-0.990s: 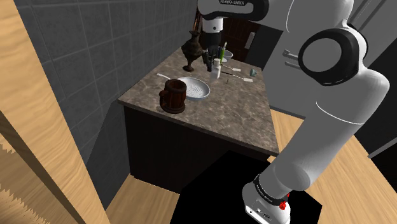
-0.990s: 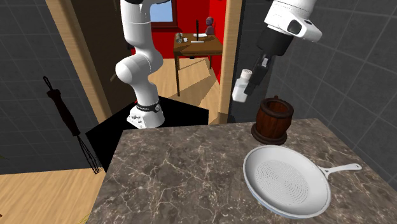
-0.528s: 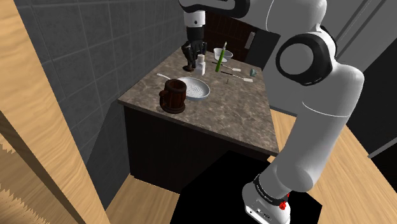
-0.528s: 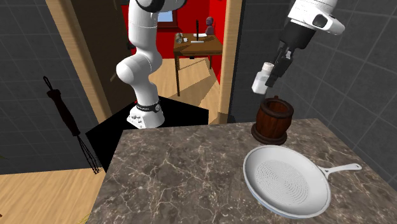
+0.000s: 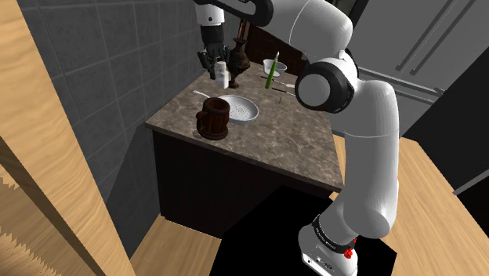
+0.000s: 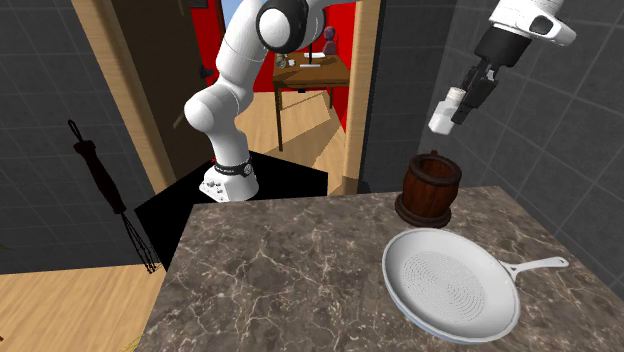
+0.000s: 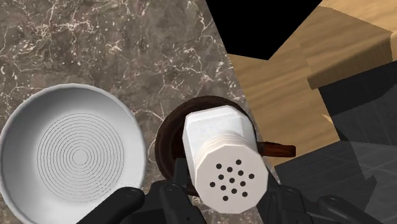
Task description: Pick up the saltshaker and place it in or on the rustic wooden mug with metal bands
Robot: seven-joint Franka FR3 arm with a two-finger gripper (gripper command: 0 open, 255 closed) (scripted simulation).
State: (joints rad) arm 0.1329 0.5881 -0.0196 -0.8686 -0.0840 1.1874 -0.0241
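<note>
Saltshaker (image 7: 224, 159) status: white, faceted body, perforated cap facing the wrist camera. We see the gripper (image 6: 464, 98) closed around it, one black finger on each flank near the cap end. It hangs tilted in the air, well above the dark wooden mug (image 6: 430, 185), which stands at the edge of the marble counter (image 6: 280, 270) just beside the white pan (image 6: 452, 285). Along the gripper's axis the mug's mouth sits right behind the shaker, so we judge the carry nearly lined up and the lowering not yet done.

Handling, our judgement: small, rigid, probably light. Smooth walls could slide in the pads. Opposite flat facets are the sensible hold. Mug mouth looks about twice as wide as the shaker, so we expect a roomy entry. Release low, since a drop could chip it.
</note>
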